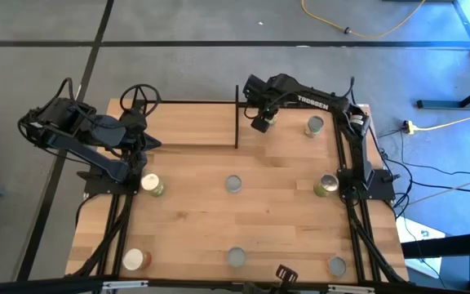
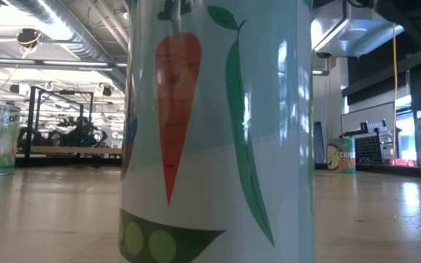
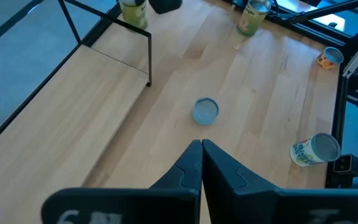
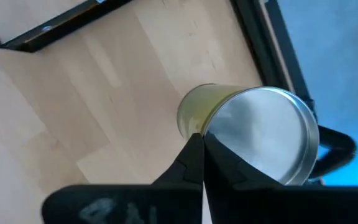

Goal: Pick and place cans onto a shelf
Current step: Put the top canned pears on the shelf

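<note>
Right at the near edge of the worktop, three cans stand in a row, one with a carrot and pea pods on its label. It's upright, long axis vertical. Across the middle there's another row of three, silvery tops up, well apart from each other, which I'd say gives the arms room to reach between them.

On to the left edge: the left gripper hangs over the end of the shelf, jaws pressed together with nothing in them. It looks to be simply waiting.

Now the far edge, and here's the action. The right gripper is down low just beside the shelf's black corner post, right up against a yellow-green can. That can stands upright, lid to the ceiling. But look: the jaws are closed flat on each other, and the can sits beyond the tips, not between them. I'd call that no grip. The shelf board is bare.
</note>
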### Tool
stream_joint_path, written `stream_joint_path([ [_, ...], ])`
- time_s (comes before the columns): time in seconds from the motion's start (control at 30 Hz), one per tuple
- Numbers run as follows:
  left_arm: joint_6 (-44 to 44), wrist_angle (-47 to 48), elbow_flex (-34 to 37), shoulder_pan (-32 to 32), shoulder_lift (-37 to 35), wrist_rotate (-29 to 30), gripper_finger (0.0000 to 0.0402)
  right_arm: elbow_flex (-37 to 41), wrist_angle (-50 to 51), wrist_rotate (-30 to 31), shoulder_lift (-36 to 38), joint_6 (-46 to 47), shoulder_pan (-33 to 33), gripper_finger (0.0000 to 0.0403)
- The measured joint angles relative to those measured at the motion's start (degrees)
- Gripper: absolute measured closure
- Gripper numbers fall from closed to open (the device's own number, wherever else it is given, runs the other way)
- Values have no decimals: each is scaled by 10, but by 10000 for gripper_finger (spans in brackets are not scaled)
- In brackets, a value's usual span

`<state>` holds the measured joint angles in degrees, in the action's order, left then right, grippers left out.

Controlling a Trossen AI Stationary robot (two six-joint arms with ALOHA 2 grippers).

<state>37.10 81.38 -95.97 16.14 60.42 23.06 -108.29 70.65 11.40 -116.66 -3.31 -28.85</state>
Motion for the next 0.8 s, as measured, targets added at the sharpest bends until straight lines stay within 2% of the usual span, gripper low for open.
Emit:
stream_joint_path([
  [0.3, 1, 0, 0, 0, 0, 0, 401, -134, 101, 17, 1, -17, 33, 402],
  [0.53, 2, 0, 0, 0, 0, 0, 401, -261, 192, 81, 2, -15, 56, 403],
  [0.8, 2, 0, 0, 0, 0, 0, 401, -267, 175, 92, 33, -21, 83, 403],
])
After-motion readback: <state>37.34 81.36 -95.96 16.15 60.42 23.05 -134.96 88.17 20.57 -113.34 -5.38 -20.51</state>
